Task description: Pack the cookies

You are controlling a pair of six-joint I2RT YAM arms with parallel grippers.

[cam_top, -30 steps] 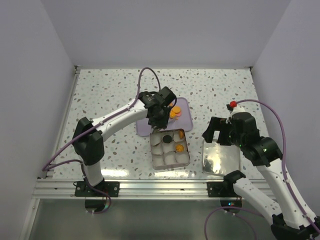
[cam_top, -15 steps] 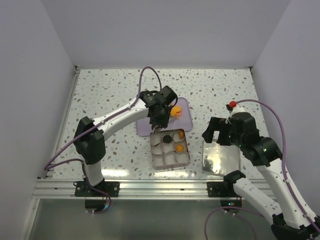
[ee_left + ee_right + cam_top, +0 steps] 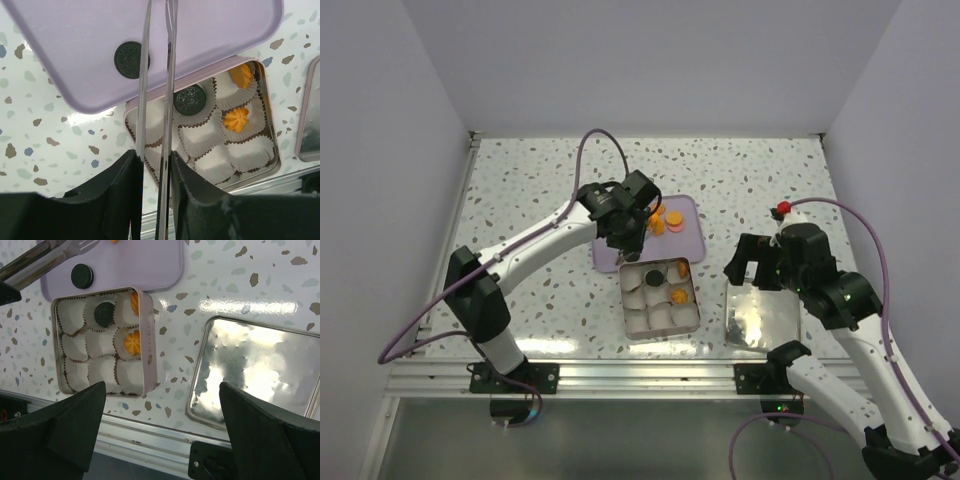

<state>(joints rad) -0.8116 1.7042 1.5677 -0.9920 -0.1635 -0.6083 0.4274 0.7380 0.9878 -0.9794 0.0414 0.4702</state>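
The left hand (image 3: 154,162) is clenched on a pair of metal tongs (image 3: 170,60). Half a second ago the blades pointed down near the far left corner of the tin (image 3: 148,340). Now the arm has swung outward and the hand has shifted a little to its left, so the blades reach over the lilac tray (image 3: 75,45).

Straight ahead of this hand, partly under the left blade, the loose black cookie (image 3: 126,59) lies on the tray. Slightly to the hand's right, the tin holds white paper cups (image 3: 205,137). The packed black cookie (image 3: 190,100) sits in one cup and the packed orange cookies (image 3: 236,120) in cups farther right. This is the same filling as one second ago, so nothing was added.

The loose orange cookies (image 3: 665,222) wait beyond the hand. The blade tips probably carry nothing, but this is not sure. I judge the arm is lining up again for the loose black one; most cups are empty.

The right hand (image 3: 162,385) is released, with the tin on one side below it and the upturned lid (image 3: 250,370) on the bench (image 3: 240,285) on the other.
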